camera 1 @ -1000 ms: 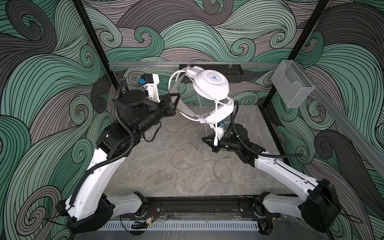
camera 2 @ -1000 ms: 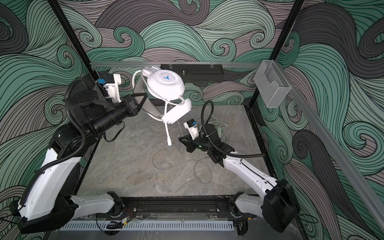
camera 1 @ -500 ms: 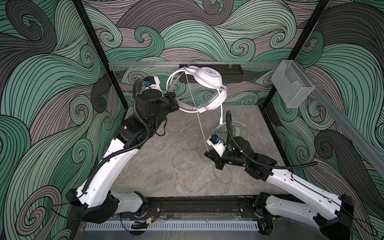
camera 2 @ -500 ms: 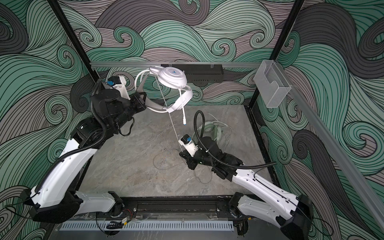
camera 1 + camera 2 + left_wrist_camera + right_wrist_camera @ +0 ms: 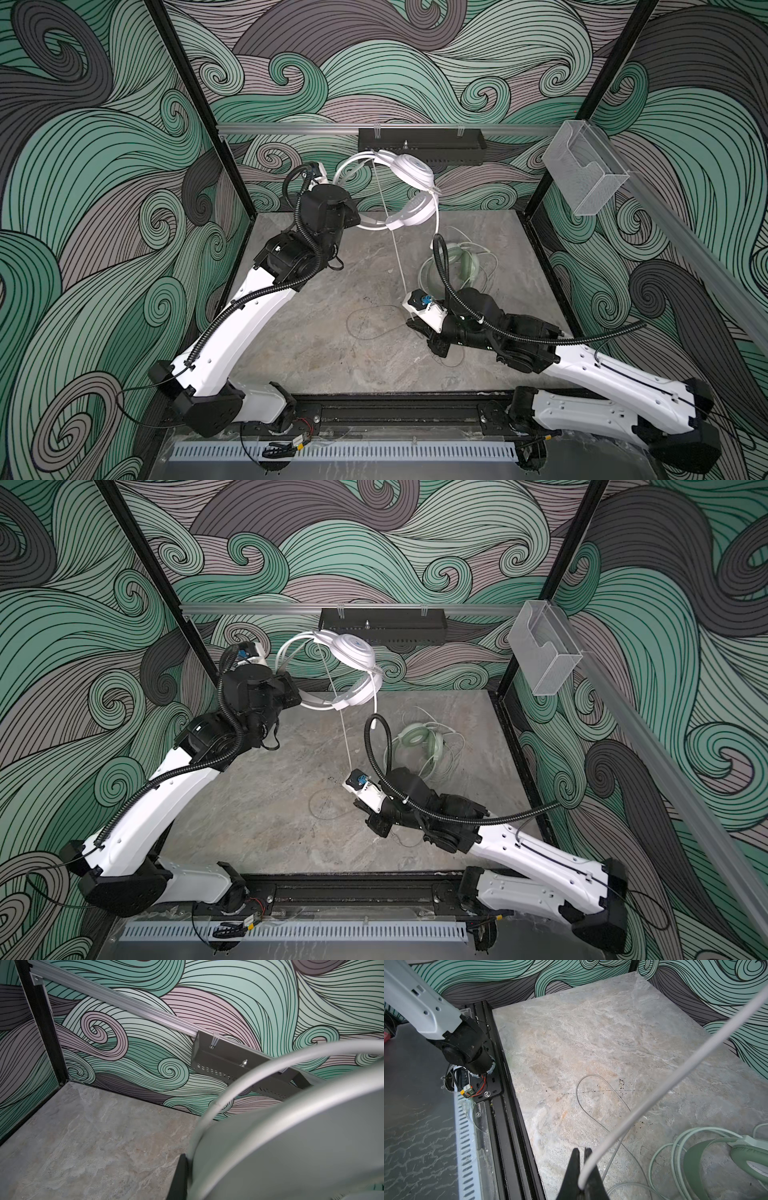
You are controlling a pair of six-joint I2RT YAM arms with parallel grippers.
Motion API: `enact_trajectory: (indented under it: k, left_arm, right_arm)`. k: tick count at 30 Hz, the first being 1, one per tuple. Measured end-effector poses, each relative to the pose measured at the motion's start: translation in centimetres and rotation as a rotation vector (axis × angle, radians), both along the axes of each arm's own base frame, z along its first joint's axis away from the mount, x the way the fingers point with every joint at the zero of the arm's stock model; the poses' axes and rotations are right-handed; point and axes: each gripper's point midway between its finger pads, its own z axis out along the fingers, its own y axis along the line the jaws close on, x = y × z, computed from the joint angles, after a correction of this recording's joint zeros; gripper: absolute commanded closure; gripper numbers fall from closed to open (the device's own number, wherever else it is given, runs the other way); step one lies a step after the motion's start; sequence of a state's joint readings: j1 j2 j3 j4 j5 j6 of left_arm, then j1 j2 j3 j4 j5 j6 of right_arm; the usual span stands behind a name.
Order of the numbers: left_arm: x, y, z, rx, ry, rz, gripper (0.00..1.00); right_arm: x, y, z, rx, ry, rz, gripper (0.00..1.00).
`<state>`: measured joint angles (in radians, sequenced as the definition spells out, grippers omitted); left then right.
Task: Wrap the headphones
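White headset [image 5: 409, 174] aloft, left pincer [image 5: 355, 214] clenched on its headband [image 5: 376, 226]; right pincer [image 5: 581, 1159] clenched on its cable [image 5: 675, 1076]; earcup logo [image 5: 357, 643] unreadable

Both arms look the same to me: the left arm [image 5: 245, 328] and the right arm [image 5: 615, 374] have glossy white shells dotted with small screw holes, joined by chunky black joint housings [image 5: 291, 257]. A ribbed black conduit [image 5: 448, 274] runs along each, and a thin black wire trails off each elbow. Each wrist carries a white camera mount with a blue plug [image 5: 424, 300]. The right gripper [image 5: 582, 1150] has black wedge-shaped fingers. At the left base, red wires meet a yellow connector [image 5: 466, 1093].
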<state>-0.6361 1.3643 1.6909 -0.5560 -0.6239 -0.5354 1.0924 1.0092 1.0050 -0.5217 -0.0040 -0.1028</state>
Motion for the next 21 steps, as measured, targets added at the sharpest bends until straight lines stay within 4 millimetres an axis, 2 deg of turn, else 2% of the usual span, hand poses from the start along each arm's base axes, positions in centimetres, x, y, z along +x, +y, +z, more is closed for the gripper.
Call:
enact_trajectory:
  k: [7, 13, 21]
  left_arm:
    - [0.7, 0.5, -2.6, 0.095, 0.045, 0.048, 1.0]
    - [0.9, 0.6, -5.6, 0.204, 0.099, 0.066, 1.0]
    - [0.4, -0.6, -8.8, 0.415, 0.125, 0.028, 1.0]
  right_arm:
    - [-0.5, 1.0, 1.9, -0.053, -0.065, 0.022, 1.0]
    - [0.3, 2.4, 3.9, -0.103, -0.1, 0.012, 1.0]
    - [1.1, 2.5, 6.6, -0.123, -0.123, -0.018, 1.0]
